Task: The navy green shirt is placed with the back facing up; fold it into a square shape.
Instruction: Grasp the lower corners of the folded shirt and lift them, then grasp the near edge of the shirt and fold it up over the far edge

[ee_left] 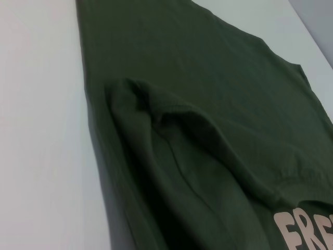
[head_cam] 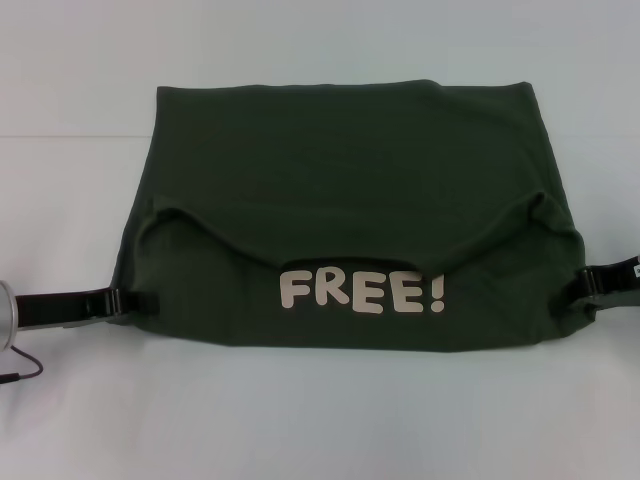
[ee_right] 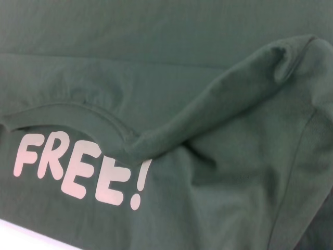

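**foldfan22:** Anyone get a look at the large dark olive-green soft fabric T-shirt point(head_cam: 340, 180)? Where did that end up?

**benchlurker:** Lay spread across the middle of the plain white tabletop point(head_cam: 320, 420), filling most of the frame's centre. Looked partly folded already. Had a loose flap with a sagging, curved edge draped over the lower half, bunched up at both ends. Showed cream-white "FREE!" lettering point(head_cam: 362, 292) just below that edge, lower centre.

**foldfan22:** And the arms?

**benchlurker:** Spotted the black left gripper point(head_cam: 135, 302) at the lower left side of the shirt, pinched narrow on the side edge of the fabric. Found the black right gripper point(head_cam: 588, 285) at the right side edge, touching the cloth. Couldn't tell whether that one was holding or not.

**foldfan22:** Wrist cams any use?

**benchlurker:** Mostly just showed fabric point(ee_left: 208, 104) and the rolled fold. Caught the lettering point(ee_right: 78, 172) half tucked under the curved edge on the right wrist view. Also noticed a thin dark cable point(head_cam: 25, 368) at far lower left.
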Available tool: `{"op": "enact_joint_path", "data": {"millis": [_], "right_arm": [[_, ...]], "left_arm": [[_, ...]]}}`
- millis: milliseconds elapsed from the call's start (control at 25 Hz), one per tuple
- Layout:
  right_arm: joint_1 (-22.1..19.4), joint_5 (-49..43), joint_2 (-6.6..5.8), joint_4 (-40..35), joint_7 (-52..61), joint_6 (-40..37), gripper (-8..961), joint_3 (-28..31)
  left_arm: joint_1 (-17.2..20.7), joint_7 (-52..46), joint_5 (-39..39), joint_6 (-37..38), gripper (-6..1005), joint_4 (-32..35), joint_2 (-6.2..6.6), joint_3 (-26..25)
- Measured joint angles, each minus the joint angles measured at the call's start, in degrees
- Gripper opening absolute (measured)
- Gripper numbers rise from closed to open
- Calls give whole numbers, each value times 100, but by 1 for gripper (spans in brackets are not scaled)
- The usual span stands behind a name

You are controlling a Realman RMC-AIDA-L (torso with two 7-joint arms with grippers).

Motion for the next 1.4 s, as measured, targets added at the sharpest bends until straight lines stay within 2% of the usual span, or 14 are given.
{"op": "enact_joint_path", "data": {"millis": [200, 360, 520, 640, 880, 1000, 1120, 1400], "right_arm": [[-33, 0, -51, 10, -64, -51, 61, 2], [-101, 5, -108, 4, -220, -323, 45, 92], [-238, 55, -245, 10, -592, -910, 43, 190], [-387, 61, -300, 10, -1040, -1482, 44, 258], [-739, 32, -304, 54, -1785, -2448, 47, 255], [-836, 12, -382, 484, -2364, -2852, 49, 211], [-884, -27, -457, 824, -2659, -2946, 50, 131], [-962, -58, -427, 854, -2780, -3022, 54, 1]], "left_arm": [[0, -49, 0, 24, 31, -5, 18, 0], [-1, -78, 32, 278, 32, -4, 66, 1], [28, -208, 100, 865, 32, -2, 182, 33], [37, -364, 369, 1424, 32, 7, 253, 36], [97, -554, 892, 2847, 32, 70, 357, -31], [145, -507, 1248, 3476, 31, 101, 388, -62], [173, -454, 1558, 3901, 31, 139, 400, -72], [210, -226, 1629, 4430, 31, 103, 397, -79]]}}
